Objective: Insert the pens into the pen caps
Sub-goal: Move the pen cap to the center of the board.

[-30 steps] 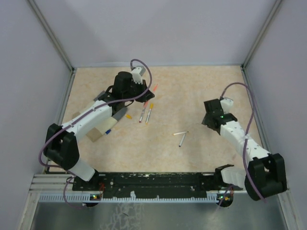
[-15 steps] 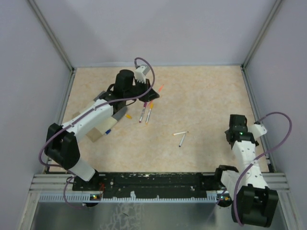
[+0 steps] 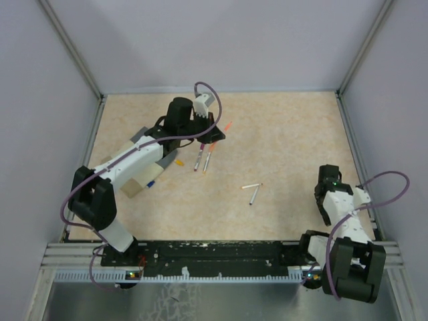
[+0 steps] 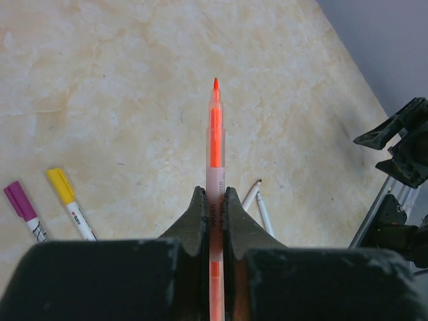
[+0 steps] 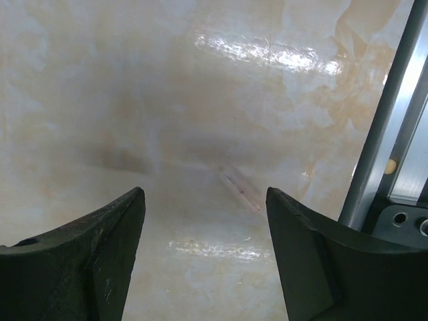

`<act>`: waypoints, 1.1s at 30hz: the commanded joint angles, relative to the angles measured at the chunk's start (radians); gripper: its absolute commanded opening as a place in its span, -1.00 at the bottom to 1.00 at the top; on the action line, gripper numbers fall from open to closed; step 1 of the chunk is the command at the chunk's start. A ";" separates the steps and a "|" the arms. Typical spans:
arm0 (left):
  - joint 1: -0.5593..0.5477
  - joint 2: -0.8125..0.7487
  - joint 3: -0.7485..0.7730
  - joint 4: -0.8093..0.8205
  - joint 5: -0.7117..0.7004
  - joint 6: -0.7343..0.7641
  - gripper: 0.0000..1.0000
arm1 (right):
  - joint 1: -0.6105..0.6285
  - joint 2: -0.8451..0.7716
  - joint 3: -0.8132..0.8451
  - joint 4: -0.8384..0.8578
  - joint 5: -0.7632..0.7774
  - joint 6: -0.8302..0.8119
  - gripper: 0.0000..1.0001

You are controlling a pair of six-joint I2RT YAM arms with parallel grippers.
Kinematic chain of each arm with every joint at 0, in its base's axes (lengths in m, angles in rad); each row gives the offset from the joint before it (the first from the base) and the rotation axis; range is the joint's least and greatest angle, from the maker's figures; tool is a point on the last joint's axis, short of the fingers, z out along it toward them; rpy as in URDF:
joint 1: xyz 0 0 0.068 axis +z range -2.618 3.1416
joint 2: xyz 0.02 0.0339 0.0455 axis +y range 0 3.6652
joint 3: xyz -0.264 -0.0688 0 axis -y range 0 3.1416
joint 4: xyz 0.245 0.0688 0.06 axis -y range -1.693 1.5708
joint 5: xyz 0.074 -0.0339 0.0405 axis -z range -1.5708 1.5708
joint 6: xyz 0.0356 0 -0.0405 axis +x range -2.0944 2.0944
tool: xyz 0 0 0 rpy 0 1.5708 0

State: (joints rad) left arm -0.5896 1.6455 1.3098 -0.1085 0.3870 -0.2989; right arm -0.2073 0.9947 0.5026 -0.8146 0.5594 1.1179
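Note:
My left gripper (image 3: 214, 132) (image 4: 214, 195) is shut on an orange pen (image 3: 226, 126) (image 4: 215, 134) and holds it above the table, its bare orange tip pointing away from the fingers. A magenta-capped pen (image 3: 198, 159) (image 4: 21, 207) and a yellow-capped pen (image 3: 208, 159) (image 4: 67, 196) lie side by side below it. Two uncapped white pens (image 3: 252, 190) (image 4: 258, 201) lie mid-table. A small orange cap (image 3: 178, 162) lies by the left arm. My right gripper (image 3: 327, 182) (image 5: 204, 195) is open and empty, low over a small clear pinkish cap at the near right.
A beige box (image 3: 133, 188) with a grey lid (image 3: 142, 133) sits under the left arm, a blue piece (image 3: 151, 182) beside it. An aluminium rail (image 5: 391, 127) runs close on the right of the right gripper. Walls enclose the table on three sides.
My right arm has drawn back from mid-right to the near right edge. My left gripper has shifted a little to the right, still holding the orange pen.

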 commanded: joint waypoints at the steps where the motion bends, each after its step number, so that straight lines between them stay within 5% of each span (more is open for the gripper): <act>1: -0.007 0.000 0.031 0.005 0.016 0.030 -1.00 | -0.015 -0.015 -0.021 -0.016 0.031 0.089 0.44; 19: -0.007 0.020 0.029 0.021 0.024 0.031 -1.00 | -0.043 0.021 -0.063 0.100 0.013 0.051 0.22; 33: -0.007 0.031 0.031 0.029 0.026 0.031 -1.00 | -0.066 0.027 -0.075 0.126 -0.021 0.032 -0.28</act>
State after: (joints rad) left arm -0.5896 1.6642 1.3106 -0.1051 0.3965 -0.2863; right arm -0.2607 1.0111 0.4389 -0.7265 0.5362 1.1347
